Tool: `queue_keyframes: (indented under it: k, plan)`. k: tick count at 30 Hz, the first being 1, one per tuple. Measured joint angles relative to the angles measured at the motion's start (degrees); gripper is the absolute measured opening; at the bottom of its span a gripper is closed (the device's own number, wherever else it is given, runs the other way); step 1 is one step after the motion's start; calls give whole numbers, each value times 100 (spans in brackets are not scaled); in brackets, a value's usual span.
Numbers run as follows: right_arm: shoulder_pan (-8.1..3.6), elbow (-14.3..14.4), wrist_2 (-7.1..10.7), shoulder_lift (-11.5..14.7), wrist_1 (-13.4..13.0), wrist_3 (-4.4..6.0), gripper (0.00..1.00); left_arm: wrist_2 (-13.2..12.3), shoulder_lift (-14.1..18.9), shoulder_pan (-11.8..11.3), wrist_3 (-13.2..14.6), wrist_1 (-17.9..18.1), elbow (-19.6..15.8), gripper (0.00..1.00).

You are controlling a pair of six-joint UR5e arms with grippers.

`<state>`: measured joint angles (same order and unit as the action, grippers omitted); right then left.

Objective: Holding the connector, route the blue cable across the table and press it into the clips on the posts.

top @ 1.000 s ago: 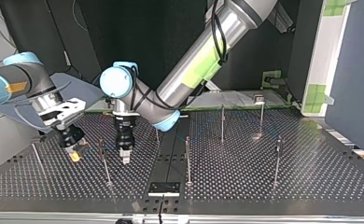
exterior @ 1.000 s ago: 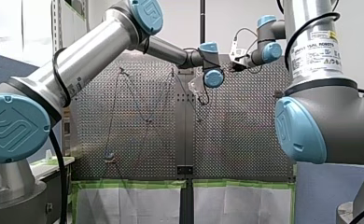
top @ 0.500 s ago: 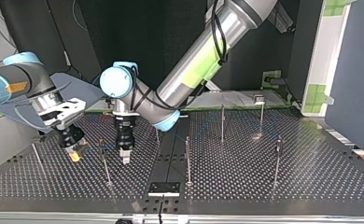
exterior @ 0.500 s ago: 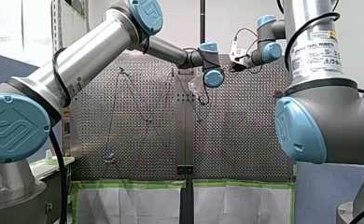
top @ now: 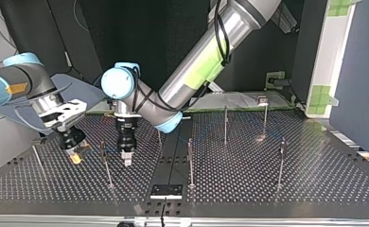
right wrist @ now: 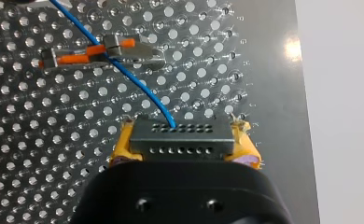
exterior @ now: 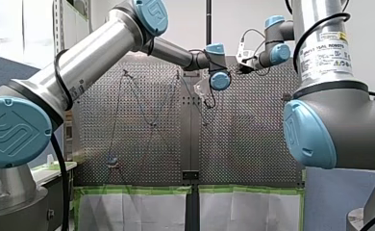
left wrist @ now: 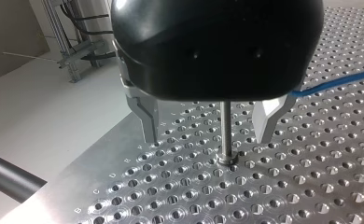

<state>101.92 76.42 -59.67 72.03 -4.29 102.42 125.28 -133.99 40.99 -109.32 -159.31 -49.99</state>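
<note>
Though the seating in each clip is too small to check, the routing looks nearly finished. Seen from behind the arms, the blue cable [right wrist: 129,78] zigzags faintly from post to post over that view's left half of the bench [top: 267,189]. Judging by that, what's left is the last stretch at the connector end. From across the bench, 1 post [top: 105,161] stands between the right hand [top: 75,156] and the left hand [top: 126,161], and the cable presumably has to go into its clip. The right wrist camera shows the cable lying across a clip [right wrist: 138,52] with orange levers, just ahead of that hand. Pressed home or only resting on it — cannot tell.

The right hand is clenched on the connector [right wrist: 180,140], with yellow pads [right wrist: 120,148] on both sides of the grey block. The cable leaves the block's front face and runs ahead.

The left hand is released and grasps nothing, its fingers [left wrist: 147,116] spread low over the bench. A thin upright rod [left wrist: 225,130] shows in the gap between them. The cable comes in just beside 1 finger, outside the gap — contact unclear. So the connector sits in the right hand, and the cable is near the left hand, not in it.
</note>
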Motion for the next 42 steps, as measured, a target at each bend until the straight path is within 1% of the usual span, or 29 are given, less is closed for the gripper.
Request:
queue_keyframes:
  k: [17, 31, 42]
  plan:
    - [0, 0, 0, 0, 0, 0, 0, 0, 0, -5, 0, 0, 0, 100]
    - [0, 0, 0, 0, 0, 0, 0, -4, 0, -113, 0, -1, 0, 100]
    - [0, 0, 0, 0, 0, 0, 0, -10, 1, -111, 3, -13, 0, 100]
